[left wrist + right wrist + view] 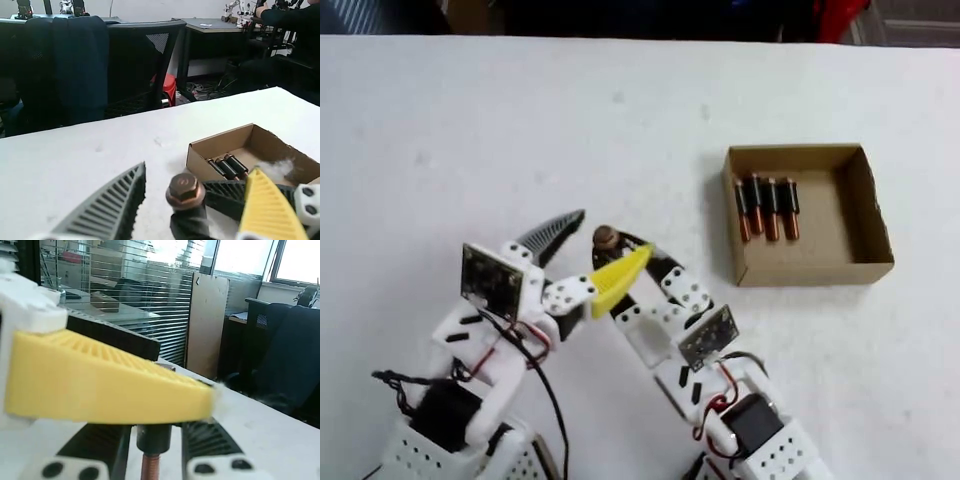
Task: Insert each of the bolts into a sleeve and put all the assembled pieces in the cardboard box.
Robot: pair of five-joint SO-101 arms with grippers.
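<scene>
Right gripper [618, 246] clamps the sleeved bolt [184, 189], left gripper [613, 231] splayed apart around its head; best ease left clear before the cardboard box [800, 152]

Bright even light, soft shadows, glaring windows [295, 260].

no readable text, labels or numbers

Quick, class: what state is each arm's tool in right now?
Left tool: open, one finger on each side of the bolt.
Right tool: closed, holding the bolt.
</scene>
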